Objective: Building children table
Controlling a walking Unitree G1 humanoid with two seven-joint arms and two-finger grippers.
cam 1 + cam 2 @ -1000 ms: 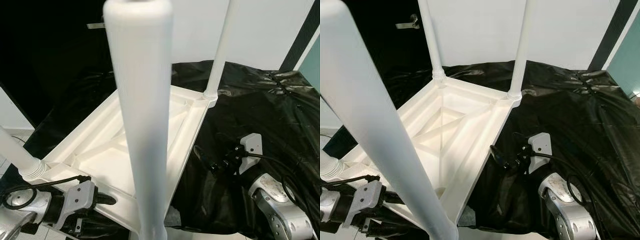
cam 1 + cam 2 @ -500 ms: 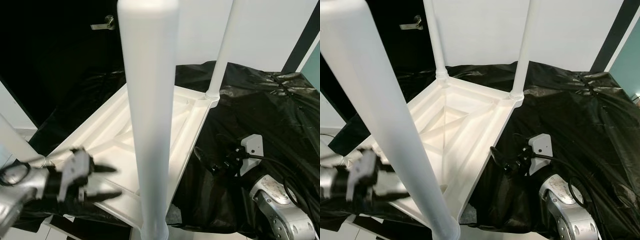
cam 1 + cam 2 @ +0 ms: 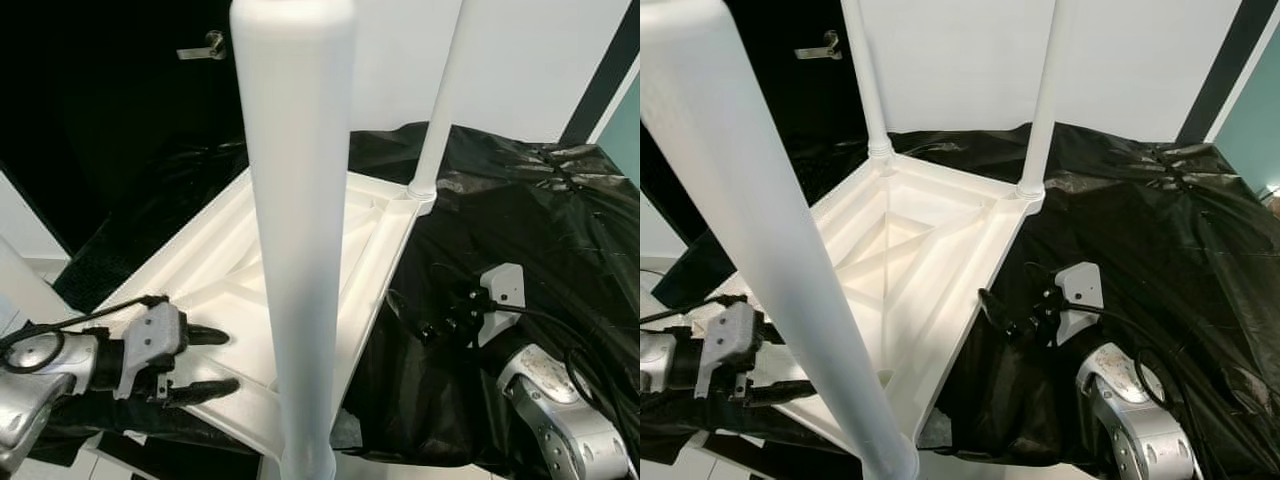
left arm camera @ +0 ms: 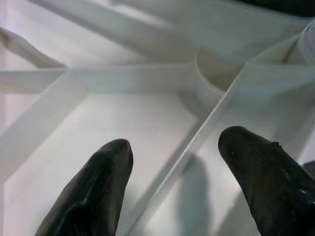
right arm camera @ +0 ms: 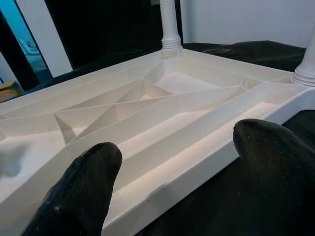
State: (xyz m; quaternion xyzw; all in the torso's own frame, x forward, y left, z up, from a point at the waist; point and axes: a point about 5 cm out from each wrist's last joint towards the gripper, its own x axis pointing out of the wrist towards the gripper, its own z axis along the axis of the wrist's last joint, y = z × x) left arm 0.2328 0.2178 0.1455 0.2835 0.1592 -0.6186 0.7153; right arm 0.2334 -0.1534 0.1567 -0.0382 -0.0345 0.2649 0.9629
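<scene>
We see a white plastic children's table [image 3: 930, 260] lying upside down on a surface draped in black plastic sheeting [image 3: 1140, 230], its ribbed underside facing up. Four white legs rise from its corners: a near leg [image 3: 292, 230] stands close to the camera and looms large, another stands at the near left corner, a far left leg [image 3: 866, 80] stands at the back corner, and a far right leg [image 3: 1040, 100] stands at the other back corner. In the right wrist view the same ribs form triangular pockets across the underside, with both far legs at its corners.

Our left gripper [image 3: 205, 362] reaches in over the near left edge of the table, its two black fingers [image 3: 208, 336] spread apart and gripping nothing. The left wrist view shows them hovering just above the ribbed underside, one on either side of a thin rib, near a round socket [image 4: 216, 73] moulded into the plastic.

Our right gripper [image 3: 1015, 318] sits over the black sheeting just beside the table's right edge, pointing towards it. Its fingers [image 5: 83, 187] are likewise wide apart and empty.

Behind the table stand a white wall [image 3: 1120, 50] and a dark door with a lever handle [image 3: 818, 47].
</scene>
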